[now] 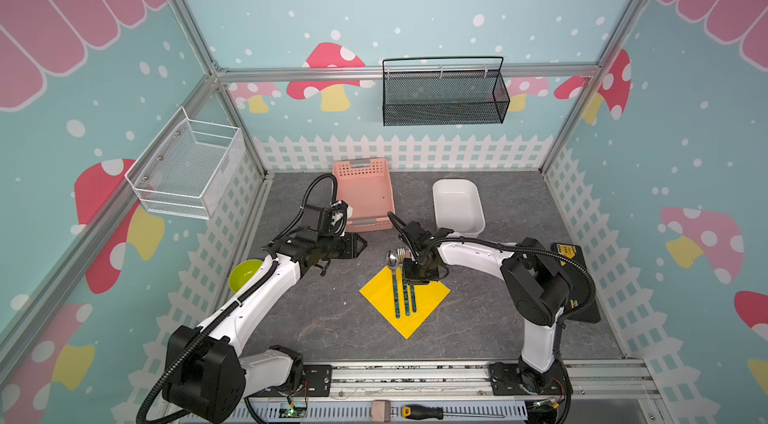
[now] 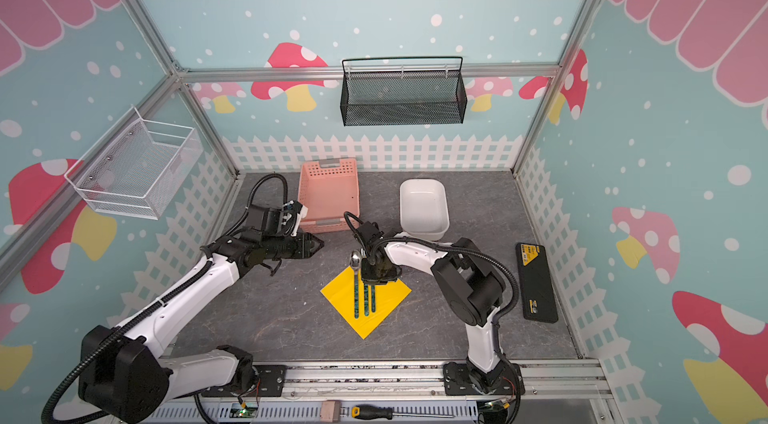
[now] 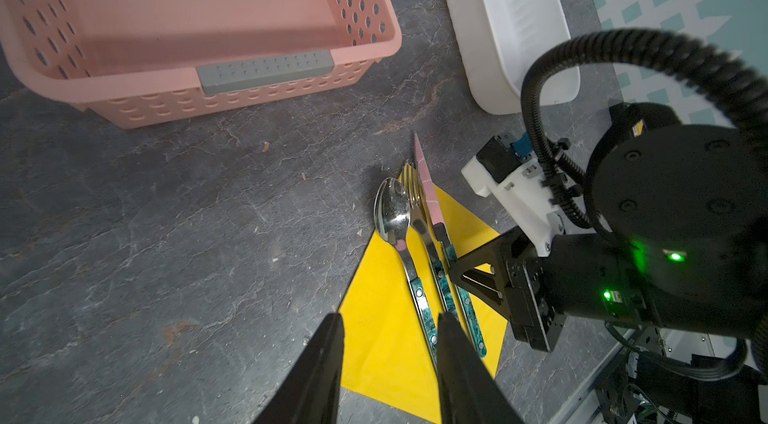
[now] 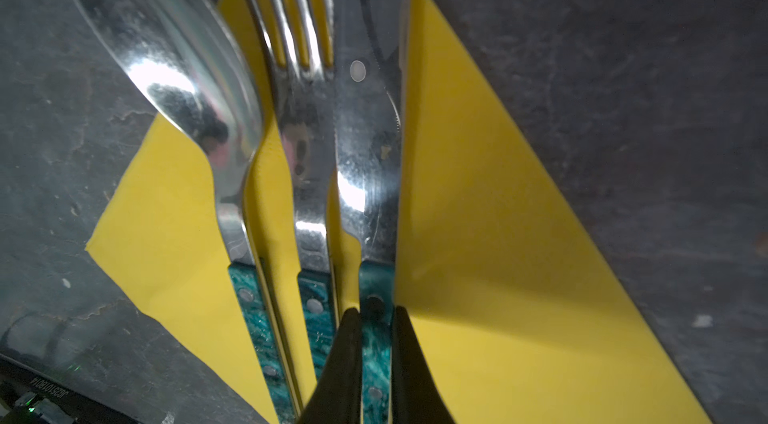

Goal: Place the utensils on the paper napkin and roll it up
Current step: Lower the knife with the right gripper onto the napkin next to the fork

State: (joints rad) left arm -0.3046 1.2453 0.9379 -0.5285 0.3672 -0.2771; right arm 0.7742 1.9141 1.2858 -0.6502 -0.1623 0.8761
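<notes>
1. Your right gripper [image 4: 376, 316] is clamped on the teal-patterned dark handle of the silver metal knife [image 4: 368, 143], with one finger on each side.
2. That knife sits over the bright yellow square paper napkin [image 1: 430, 303]. You cannot tell whether it lies fully flat.
3. Just beside it, in parallel, lie the matching silver fork [image 1: 401, 253] and then the silver spoon [image 1: 392, 258].
4. All three handles are on the napkin. The spoon bowl, fork tines and knife blade reach past its far corner over the grey stone-look table [image 1: 324, 318].
5. The napkin lies flat and unrolled, set as a diamond between your two arms.
6. Your left gripper [image 3: 390, 318] hangs with its jaws apart and empty, between the pink perforated plastic basket [image 1: 363, 170] and the napkin.
</notes>
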